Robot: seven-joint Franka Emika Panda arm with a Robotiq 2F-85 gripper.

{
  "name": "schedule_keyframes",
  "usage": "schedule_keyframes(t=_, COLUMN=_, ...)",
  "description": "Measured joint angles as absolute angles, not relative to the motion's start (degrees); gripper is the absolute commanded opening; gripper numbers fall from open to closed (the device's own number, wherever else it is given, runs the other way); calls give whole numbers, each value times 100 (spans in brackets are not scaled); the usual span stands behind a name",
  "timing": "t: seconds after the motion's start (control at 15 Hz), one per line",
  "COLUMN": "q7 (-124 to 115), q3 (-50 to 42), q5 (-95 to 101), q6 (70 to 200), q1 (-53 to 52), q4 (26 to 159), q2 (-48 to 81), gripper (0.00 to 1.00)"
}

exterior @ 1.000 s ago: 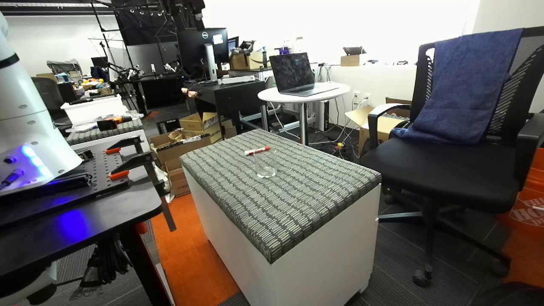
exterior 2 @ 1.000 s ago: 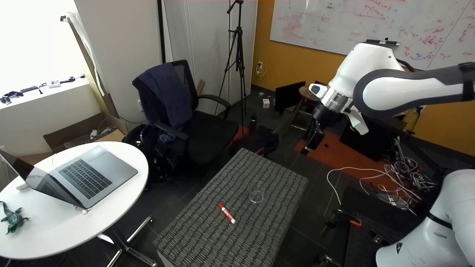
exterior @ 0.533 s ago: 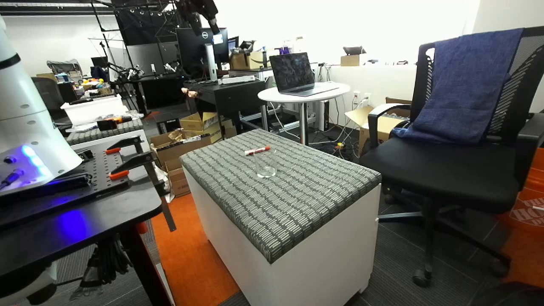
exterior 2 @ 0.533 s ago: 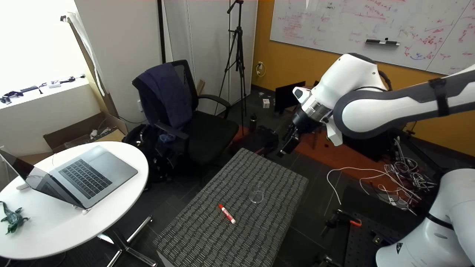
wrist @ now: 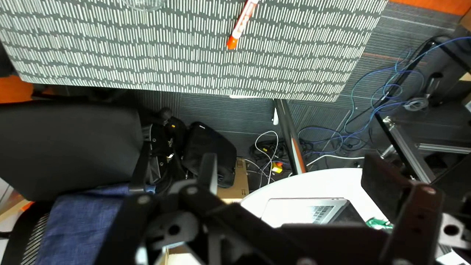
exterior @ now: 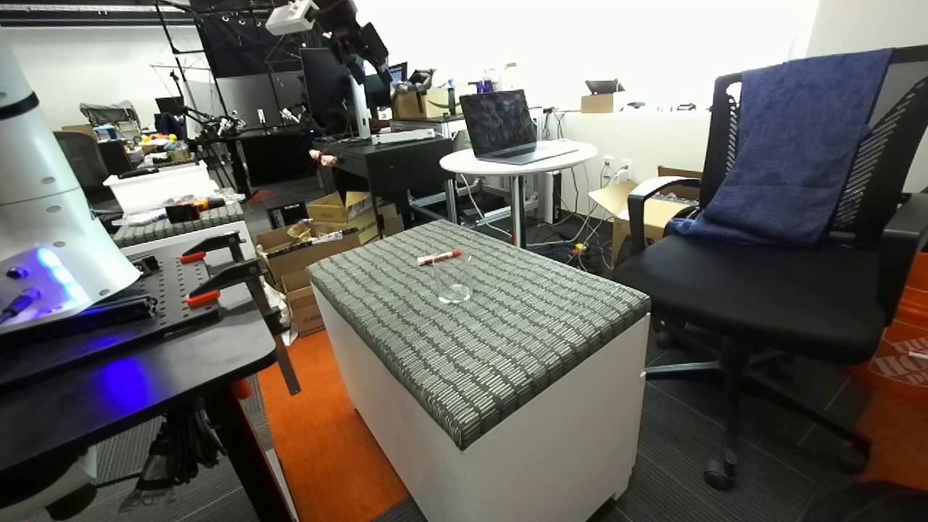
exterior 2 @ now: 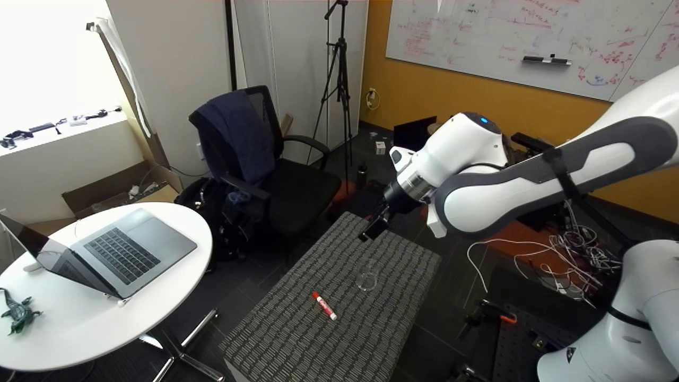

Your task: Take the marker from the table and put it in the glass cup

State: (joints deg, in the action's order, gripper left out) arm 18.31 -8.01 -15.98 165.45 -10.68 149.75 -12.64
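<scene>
Plainly, the gripper (wrist: 290,167) is held wide: its two black fingers (wrist: 381,184) are set well apart in the lower part of the wrist view, and the round white table (wrist: 323,180) with the silver laptop (wrist: 290,209) is seen through the gap between them. By the white arm (exterior 2: 472,204), which is stretched in from the edge of an exterior view, the gripper is held aloft, and its tip is seen there against the far end of the table (exterior 2: 297,339); it is held well above the table top. The red and white marker (exterior 2: 324,306) is laid flat on the grey woven top, with its red end turned away from the robot's base (exterior 2: 599,329). Near it, the glass cup (exterior 2: 367,280) is stood upright on the same top, parted from the marker by a strip of weave. In the wrist view both are cut by the top edge, and only a curve of the cup is shown. Near the table, an office chair (exterior: 747,290) is placed, and over its back a blue cloth (exterior: 790,145) is draped. On the round white table, a small green figure (exterior 2: 20,314) is set near the laptop. Beside the robot's base, clamps (exterior: 230,274) with orange pads are fastened to the black stand (exterior: 210,355). Farther off, a black tripod (exterior 2: 342,53) is stood by the white panels (exterior 2: 297,63), and red writing is carried by the whiteboard (exterior 2: 530,37) on the yellow wall (exterior 2: 424,95).
</scene>
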Motion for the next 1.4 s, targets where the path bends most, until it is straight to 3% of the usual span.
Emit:
schedule_keyframes(t=0.53, q7=1828, q3=-694, q5=-2615, q6=17657, q1=-1696, q4=14393, q2=194, gripper=100)
schedule_keyframes(t=1.4, q7=1816, q3=-169, q5=-3457, q6=18180, q1=-1539, q4=13603, q2=2095, gripper=100)
